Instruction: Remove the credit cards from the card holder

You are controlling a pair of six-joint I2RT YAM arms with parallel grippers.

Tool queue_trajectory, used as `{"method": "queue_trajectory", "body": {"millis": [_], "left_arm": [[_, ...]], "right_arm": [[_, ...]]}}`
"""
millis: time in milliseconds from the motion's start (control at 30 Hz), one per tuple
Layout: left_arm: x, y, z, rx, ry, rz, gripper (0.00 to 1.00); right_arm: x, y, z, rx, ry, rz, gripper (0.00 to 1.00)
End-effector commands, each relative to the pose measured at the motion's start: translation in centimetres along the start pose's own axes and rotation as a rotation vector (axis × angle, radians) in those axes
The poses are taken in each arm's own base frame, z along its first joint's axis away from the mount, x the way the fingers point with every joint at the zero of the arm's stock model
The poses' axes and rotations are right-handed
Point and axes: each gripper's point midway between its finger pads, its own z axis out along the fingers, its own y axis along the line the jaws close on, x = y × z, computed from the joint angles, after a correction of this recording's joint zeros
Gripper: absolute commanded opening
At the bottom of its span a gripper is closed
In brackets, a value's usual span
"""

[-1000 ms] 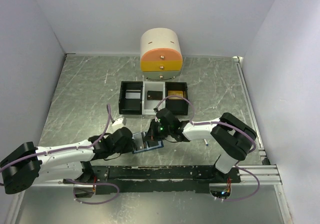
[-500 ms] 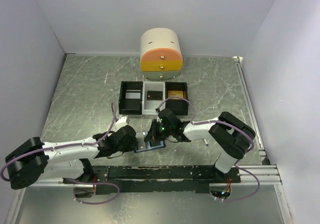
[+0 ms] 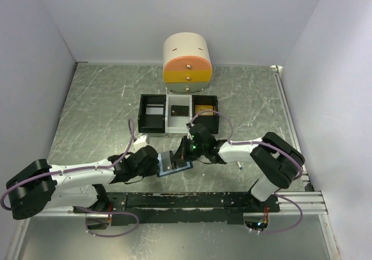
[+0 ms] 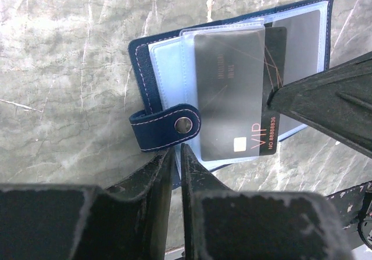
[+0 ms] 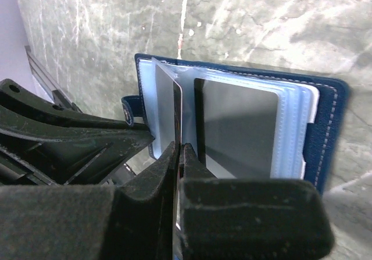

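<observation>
The card holder (image 3: 172, 164) lies open at the table's near middle, dark blue edge, light blue pockets, clasp tab (image 4: 165, 127). My left gripper (image 3: 158, 167) is shut on its near edge (image 4: 177, 155) beside the tab. My right gripper (image 3: 186, 153) is shut on a black credit card (image 4: 275, 91) marked VIP, which sticks partway out of a clear pocket; in the right wrist view that card (image 5: 177, 106) stands edge-on between the jaws (image 5: 180, 148). A second grey card (image 5: 235, 126) sits inside a pocket of the holder (image 5: 329, 126).
A black-and-white three-compartment tray (image 3: 152, 120) stands behind the holder, a tan-gold item (image 3: 203, 107) in its right compartment. A cream and orange drawer unit (image 3: 187, 65) is at the back. A thin white syringe (image 3: 239, 166) lies by the right arm.
My right gripper has moved back and right with the black card, drawing it further out. The holder's light blue inside shows more. The left gripper has just closed on the holder.
</observation>
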Motion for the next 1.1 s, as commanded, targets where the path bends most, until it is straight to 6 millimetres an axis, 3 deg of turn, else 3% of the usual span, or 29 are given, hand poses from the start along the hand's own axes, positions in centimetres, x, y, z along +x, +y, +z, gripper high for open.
{"method": "queue_trajectory", "body": {"millis": [0, 133, 367, 500, 767, 1067], "left_arm": [[1.4, 2.7, -0.1, -0.082, 0.038, 0.024, 0.23], [0.3, 0.9, -0.8, -0.022, 0.017, 0.028, 0.25], [-2.8, -4.9, -3.4, 0.186, -0.055, 0.056, 0.36], [-3.2, -7.3, -3.4, 0.289, -0.075, 0.070, 0.40], [-1.4, -3.1, 0.5, 0.063, -0.033, 0.072, 0.32], [-0.1, -0.1, 1.5, -0.094, 0.019, 0.087, 0.21]], "right_arm": [[0.1, -0.8, -0.5, 0.010, -0.003, 0.000, 0.00], [0.5, -0.7, -0.1, -0.004, 0.022, 0.003, 0.00], [0.4, -1.1, 0.0, 0.014, 0.017, -0.002, 0.00], [0.5, -1.0, 0.2, 0.010, 0.027, -0.003, 0.00], [0.5, -1.0, -0.2, 0.009, 0.016, -0.002, 0.00], [0.8, 0.5, -0.3, -0.074, 0.032, 0.013, 0.02]]}}
